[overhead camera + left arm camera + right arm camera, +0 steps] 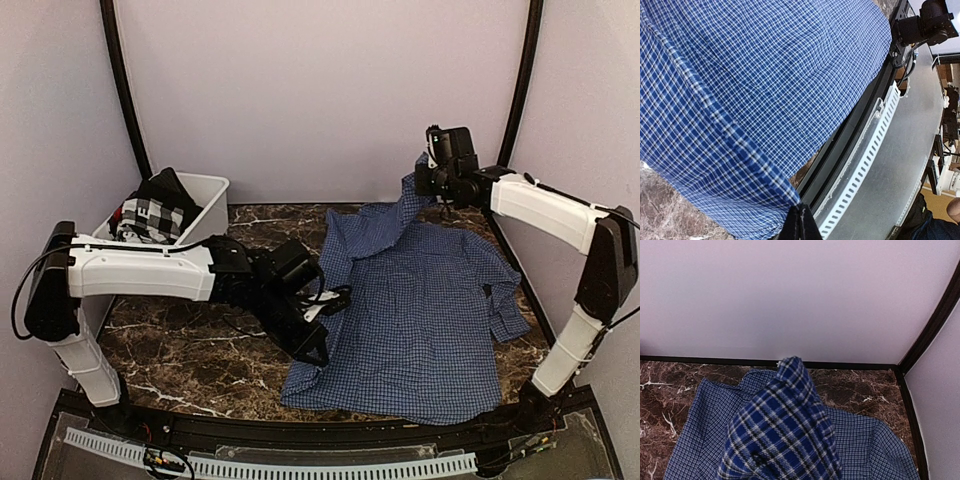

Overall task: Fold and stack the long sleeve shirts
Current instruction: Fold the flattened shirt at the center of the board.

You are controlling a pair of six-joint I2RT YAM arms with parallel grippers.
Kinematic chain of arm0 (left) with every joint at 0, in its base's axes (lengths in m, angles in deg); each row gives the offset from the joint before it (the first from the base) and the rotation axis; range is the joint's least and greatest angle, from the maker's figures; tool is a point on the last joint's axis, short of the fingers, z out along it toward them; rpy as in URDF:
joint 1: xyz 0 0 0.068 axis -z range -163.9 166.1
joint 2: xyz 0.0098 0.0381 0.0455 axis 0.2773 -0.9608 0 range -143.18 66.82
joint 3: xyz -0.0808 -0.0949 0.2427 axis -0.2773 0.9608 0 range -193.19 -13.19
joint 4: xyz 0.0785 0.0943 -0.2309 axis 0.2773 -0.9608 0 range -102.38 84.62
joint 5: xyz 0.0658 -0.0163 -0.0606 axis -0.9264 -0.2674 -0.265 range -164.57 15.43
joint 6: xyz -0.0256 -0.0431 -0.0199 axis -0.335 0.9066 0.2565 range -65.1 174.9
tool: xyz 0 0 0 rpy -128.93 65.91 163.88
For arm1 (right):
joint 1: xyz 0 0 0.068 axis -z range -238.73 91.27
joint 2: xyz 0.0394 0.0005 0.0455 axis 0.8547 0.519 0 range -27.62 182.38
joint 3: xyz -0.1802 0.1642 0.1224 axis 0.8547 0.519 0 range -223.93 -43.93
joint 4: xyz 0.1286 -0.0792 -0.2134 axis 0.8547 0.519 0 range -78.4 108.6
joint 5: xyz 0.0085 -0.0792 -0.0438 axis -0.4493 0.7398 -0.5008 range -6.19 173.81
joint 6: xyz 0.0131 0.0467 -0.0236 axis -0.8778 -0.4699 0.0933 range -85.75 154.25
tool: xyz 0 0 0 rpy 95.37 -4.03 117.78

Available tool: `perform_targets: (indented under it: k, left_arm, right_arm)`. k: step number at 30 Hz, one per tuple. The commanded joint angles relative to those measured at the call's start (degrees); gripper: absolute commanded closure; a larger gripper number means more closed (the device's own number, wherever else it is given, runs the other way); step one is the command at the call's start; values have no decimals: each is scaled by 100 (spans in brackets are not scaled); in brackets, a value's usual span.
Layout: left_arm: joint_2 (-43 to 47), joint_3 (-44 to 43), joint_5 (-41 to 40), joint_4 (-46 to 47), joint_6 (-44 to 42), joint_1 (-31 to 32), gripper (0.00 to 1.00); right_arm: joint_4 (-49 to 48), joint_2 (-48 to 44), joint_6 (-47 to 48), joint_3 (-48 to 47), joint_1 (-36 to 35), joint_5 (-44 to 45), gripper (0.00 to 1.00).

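- Where the dark marble worktop [190,350] meets the near rail, a white slotted strip [300,465] runs along the front edge.
- Just beyond it, the left hand [318,352] lies low at the near-left edge of the blue checked shirt [420,310]. In the left wrist view its black fingertips [809,231] are pressed together on the folded edge of the cloth [765,85], so this hand is clamped on the shirt.
- From that grip the shirt spreads mostly flat over the worktop, right of centre, with its hem toward the near rail.
- On the right side a sleeve [505,300] lies bunched beside the body of the shirt, touching it.
- Farther back, the shirt's far end rises off the worktop in a narrow peak up to the right hand [428,182], which is raised near the far right corner.
- In the right wrist view the lifted cloth [790,440] bunches directly in front of the camera and hides the fingers. Since the cloth hangs from this hand, it is clamped on the shirt's far end.
- At the far left stands a white bin [210,185], well apart from the shirt, with a black-and-white checked cloth [150,215] and a dark garment heaped inside.
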Motion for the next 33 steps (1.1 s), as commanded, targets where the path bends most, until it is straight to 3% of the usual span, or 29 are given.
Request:
perform_targets:
  k: [1,18,33]
  left_arm:
    - [-245,-125,514,44,-218,17,100]
    - [-762,-556,593,-134,-465,14,100]
    - [-1410,-404,1029,514,-284,14,100]
  right_arm:
    - [-362,-580,-223,426,50,284,100]
    - [-305,-822,-142,579,67,410,100]
    - [-366,-824,-230,1098,200,209,100]
